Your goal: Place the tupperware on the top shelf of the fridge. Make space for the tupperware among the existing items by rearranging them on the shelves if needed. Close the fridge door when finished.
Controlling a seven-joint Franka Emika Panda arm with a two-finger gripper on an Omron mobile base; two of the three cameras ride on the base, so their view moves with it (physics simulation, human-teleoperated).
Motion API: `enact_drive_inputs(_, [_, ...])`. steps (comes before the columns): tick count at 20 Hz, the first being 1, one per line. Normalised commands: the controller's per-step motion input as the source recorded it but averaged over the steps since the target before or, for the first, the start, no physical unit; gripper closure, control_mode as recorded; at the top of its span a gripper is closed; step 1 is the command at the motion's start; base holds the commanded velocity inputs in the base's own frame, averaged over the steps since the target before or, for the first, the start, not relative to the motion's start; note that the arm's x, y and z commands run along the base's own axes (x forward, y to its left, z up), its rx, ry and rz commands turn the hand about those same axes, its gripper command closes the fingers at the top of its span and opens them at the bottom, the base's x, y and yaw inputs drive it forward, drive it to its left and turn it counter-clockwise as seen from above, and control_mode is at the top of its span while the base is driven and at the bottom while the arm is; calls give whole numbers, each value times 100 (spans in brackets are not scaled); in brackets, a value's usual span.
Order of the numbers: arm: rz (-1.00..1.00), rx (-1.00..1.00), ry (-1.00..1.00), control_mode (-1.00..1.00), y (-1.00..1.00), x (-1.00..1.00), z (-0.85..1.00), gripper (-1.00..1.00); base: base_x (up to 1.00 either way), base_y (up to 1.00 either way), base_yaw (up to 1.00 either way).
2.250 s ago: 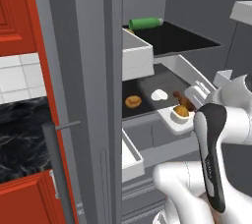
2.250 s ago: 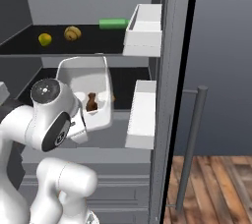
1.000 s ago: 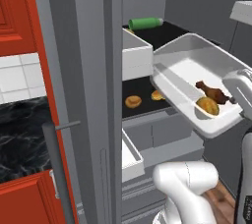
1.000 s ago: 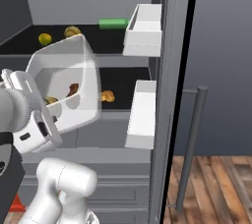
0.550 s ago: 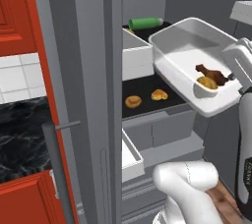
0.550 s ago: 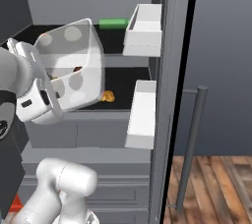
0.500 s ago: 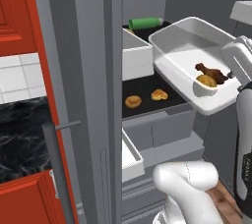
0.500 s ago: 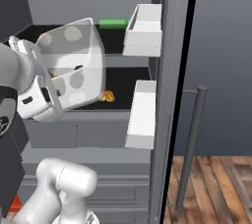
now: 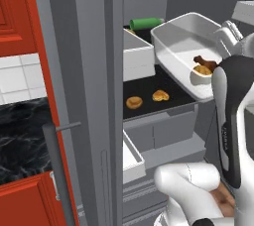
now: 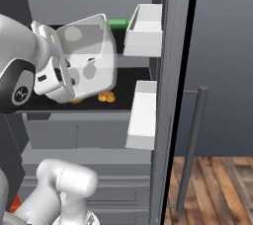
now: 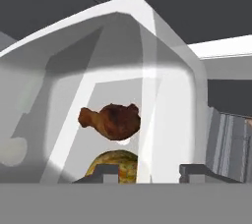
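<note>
Straddling the tupperware (image 11: pixel 147 95) rim, the jaws grip it.

Tupperware (image 9: pixel 181 46) above pastries (image 9: pixel 147 99), lower shelf (image 9: pixel 149 91)

The tupperware (image 9: pixel 184 46) hides most of the top shelf (image 9: pixel 144 35), and most of the green cylinder (image 9: pixel 146 23) shows beside its rim. The gripper (image 11: pixel 147 171) grips the tupperware wall.
</note>
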Motion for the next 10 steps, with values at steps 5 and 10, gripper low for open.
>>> enact_drive_inputs(5, [-13, 15, -6, -100, 0, 79, 0, 100, 0, 0, 0])
enact_drive_inputs(10, [-1, 10, -10, -100, 7, -27, -4, 100, 0, 0, 0])
